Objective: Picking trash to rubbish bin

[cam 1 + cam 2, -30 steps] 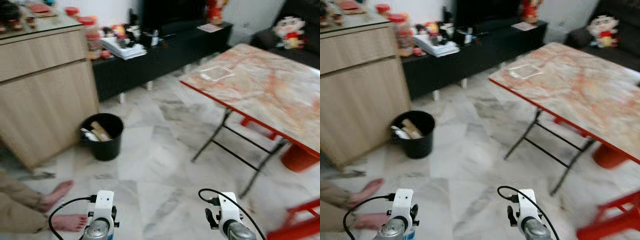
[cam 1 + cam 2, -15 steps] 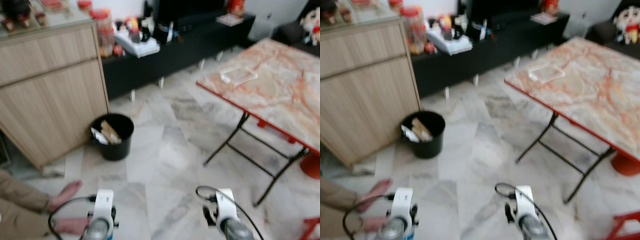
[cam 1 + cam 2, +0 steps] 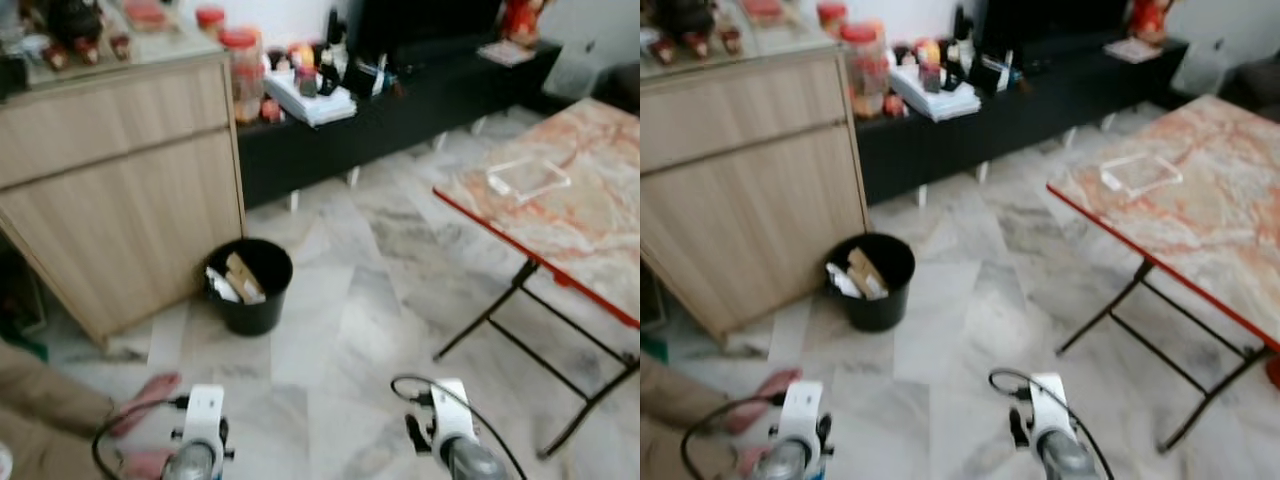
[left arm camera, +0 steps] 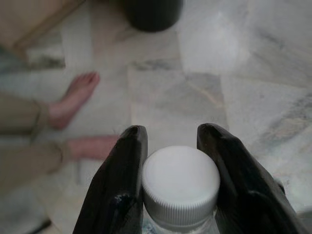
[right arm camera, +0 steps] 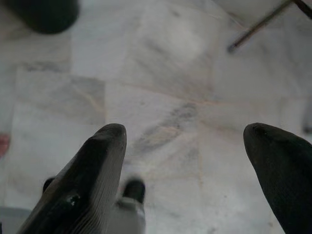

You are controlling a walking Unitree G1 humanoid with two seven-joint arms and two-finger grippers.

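Left hand (image 4: 170,146) clamped on a bottle (image 4: 179,187) with a white ribbed cap, one black finger (image 4: 117,185) pressed against each side of the cap, held low over pale marble floor (image 3: 330,330). Right hand (image 5: 183,161) spread wide apart, gripping nothing, also hanging above the floor tiles.

Ahead and to the left, a black rubbish bin (image 3: 250,287) standing on the floor just beside the corner of a light wooden cabinet (image 3: 120,190), already containing scraps of paper and cardboard (image 3: 236,280). Bottle well apart from the bin, not yet in it.

Behind the bin, a long black low unit (image 3: 400,110) carrying jars, a stack of papers and small clutter, blurred. To the right, a folding worktop (image 3: 1200,210) with marble-patterned top, red edge and black crossed legs, bearing a clear flat tray (image 3: 1140,172).

At lower left, a person's bare feet (image 4: 73,100) and beige trouser legs (image 3: 40,420) on the floor, near the left arm.
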